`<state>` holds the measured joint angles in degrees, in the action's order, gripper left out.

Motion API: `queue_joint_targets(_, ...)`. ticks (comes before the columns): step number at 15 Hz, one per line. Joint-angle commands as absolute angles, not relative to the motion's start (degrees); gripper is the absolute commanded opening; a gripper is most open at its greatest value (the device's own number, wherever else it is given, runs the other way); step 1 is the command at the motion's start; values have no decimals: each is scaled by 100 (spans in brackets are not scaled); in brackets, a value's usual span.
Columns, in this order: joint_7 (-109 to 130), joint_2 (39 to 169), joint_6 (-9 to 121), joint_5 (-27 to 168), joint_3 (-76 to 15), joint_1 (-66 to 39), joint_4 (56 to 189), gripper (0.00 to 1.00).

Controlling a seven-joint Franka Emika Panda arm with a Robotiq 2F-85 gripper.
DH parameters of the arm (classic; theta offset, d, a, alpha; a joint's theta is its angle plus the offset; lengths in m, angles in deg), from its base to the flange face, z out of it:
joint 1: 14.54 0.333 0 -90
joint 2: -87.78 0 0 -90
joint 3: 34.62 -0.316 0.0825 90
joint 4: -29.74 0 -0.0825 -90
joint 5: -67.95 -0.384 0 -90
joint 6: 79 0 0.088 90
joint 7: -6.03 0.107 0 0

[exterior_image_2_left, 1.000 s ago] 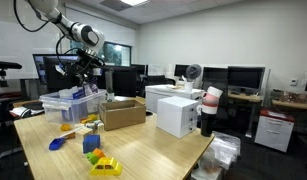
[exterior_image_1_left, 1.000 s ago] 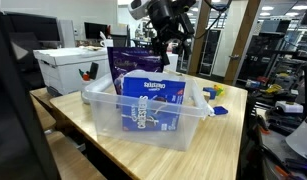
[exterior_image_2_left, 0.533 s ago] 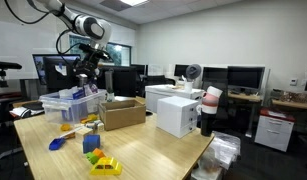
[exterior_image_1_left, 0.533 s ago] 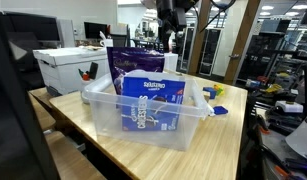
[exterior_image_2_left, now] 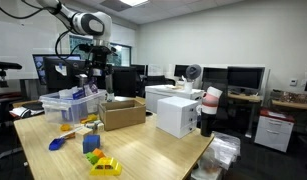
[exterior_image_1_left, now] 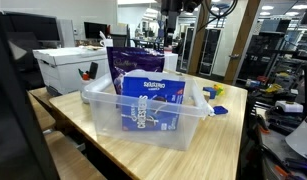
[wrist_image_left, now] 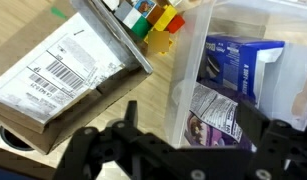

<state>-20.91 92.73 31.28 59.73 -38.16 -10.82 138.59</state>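
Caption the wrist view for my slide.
Open end effector above a clear bin holding a blue box and purple bag, beside a cardboard box.

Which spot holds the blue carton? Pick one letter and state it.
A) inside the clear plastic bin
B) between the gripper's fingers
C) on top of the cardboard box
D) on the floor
A: the blue carton stands inside the clear plastic bin on the wooden table.

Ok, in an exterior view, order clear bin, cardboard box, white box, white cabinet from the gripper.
1. Clear bin, below the gripper; cardboard box beside it, too close to call.
2. White box, farther right.
3. White cabinet, far right.
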Motion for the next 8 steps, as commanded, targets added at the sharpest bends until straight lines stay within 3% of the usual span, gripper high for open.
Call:
queue_joint_targets(1, -1223, 8893, 3677, 6342, -3768, -1116, 14319, 100)
queue_joint_targets(8, 723, 8517, 3960, 7602, -3569, -1193, 14559, 100)
